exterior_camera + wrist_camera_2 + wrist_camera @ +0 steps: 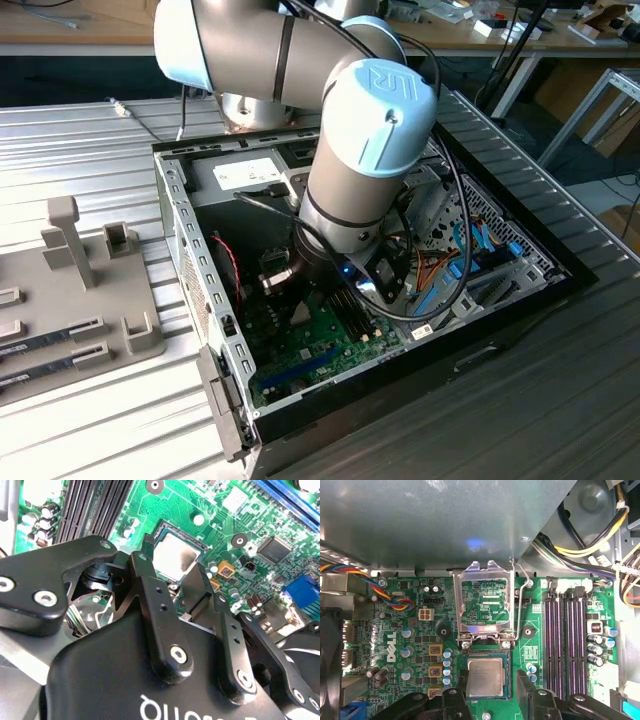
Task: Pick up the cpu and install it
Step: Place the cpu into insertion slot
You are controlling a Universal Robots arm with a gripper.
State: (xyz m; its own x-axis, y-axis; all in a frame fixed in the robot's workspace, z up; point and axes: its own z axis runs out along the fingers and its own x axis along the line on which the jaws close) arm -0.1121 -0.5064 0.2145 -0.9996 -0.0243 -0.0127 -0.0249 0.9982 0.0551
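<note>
The cpu, a small square chip with a silvery top, lies flat in its socket on the green motherboard in both wrist views. My gripper hangs just above it, open, with one black finger on each side of the chip. The other finger stands slightly off the socket's edge, and I cannot tell whether either finger touches the chip. In the exterior view the arm's wrist reaches down into the open computer case.
The socket's metal load plate stands flipped up beside the cpu. Purple memory slots run along one side. The grey power-supply box and cable bundles crowd the case. A grey fixture tray sits at the exterior view's left.
</note>
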